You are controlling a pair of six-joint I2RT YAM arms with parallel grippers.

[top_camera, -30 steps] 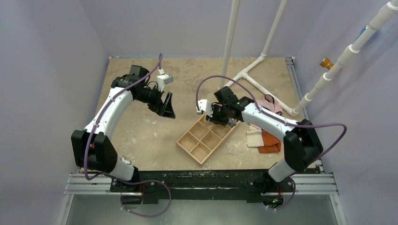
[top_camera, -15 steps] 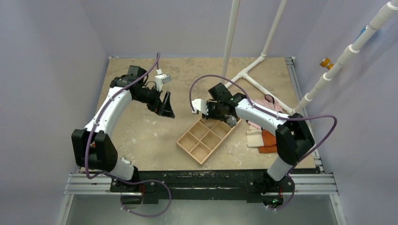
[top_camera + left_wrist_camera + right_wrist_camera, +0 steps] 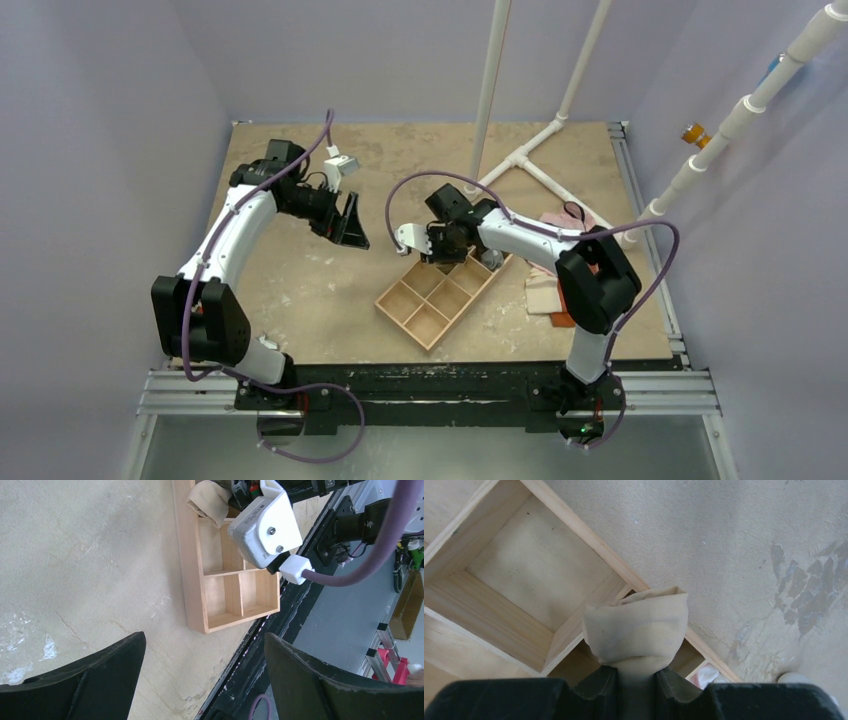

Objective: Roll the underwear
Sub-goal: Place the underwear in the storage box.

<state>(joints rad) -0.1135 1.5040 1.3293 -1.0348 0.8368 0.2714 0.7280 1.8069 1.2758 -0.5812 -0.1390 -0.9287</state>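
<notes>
The underwear (image 3: 636, 625) is a tight tan-beige roll, and my right gripper (image 3: 636, 675) is shut on its near end. The roll hangs over the far corner compartments of the wooden divider tray (image 3: 589, 545), above a partition wall. In the top view the right gripper (image 3: 445, 248) sits at the tray's (image 3: 430, 300) far-left end. The left wrist view shows the roll (image 3: 210, 502) at the tray's (image 3: 187, 555) top corner. My left gripper (image 3: 350, 228) hovers open over bare table left of the tray, with nothing between its fingers (image 3: 90, 675).
Pink briefs (image 3: 565, 218) and folded orange and cream cloths (image 3: 550, 300) lie right of the tray. A white pipe frame (image 3: 540, 165) stands on the table's far right. A bit of pink cloth (image 3: 706, 675) shows inside a compartment of the tray.
My right gripper has carried the rolled underwear leftward along the tray's far end. The left arm has shifted only slightly, still open.
</notes>
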